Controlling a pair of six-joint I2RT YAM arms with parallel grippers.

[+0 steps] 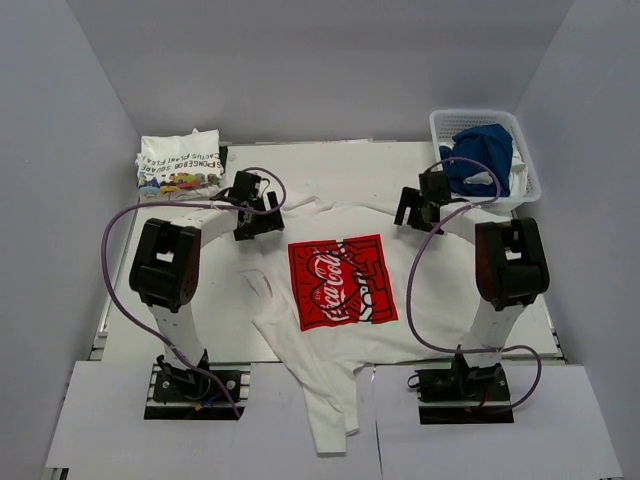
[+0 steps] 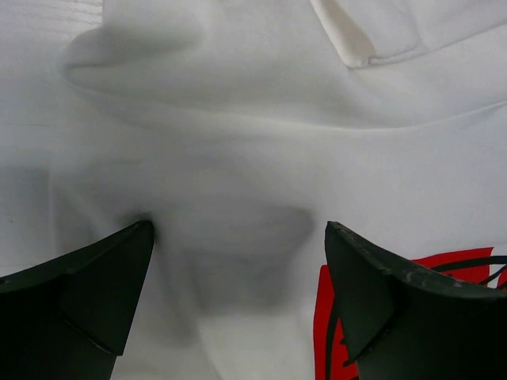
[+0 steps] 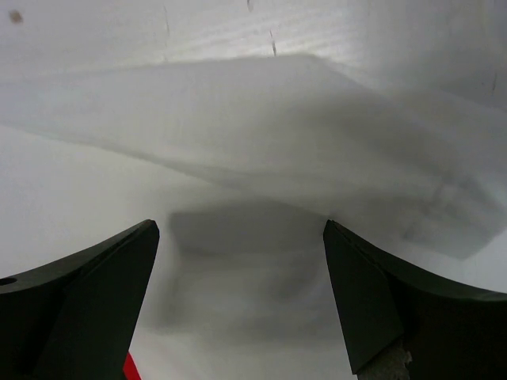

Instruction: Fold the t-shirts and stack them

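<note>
The white Coca-Cola t-shirt lies spread and rumpled across the middle of the table, red square print up, one end hanging over the near edge. My left gripper is open just above its far left part; white cloth and a strip of red print show between its fingers. My right gripper is open above the shirt's far right part. The cartoon-print white t-shirt lies folded at the far left. The blue t-shirt sits in a basket.
A white plastic basket stands at the far right corner. Grey walls close in the table on three sides. Purple cables loop from each arm.
</note>
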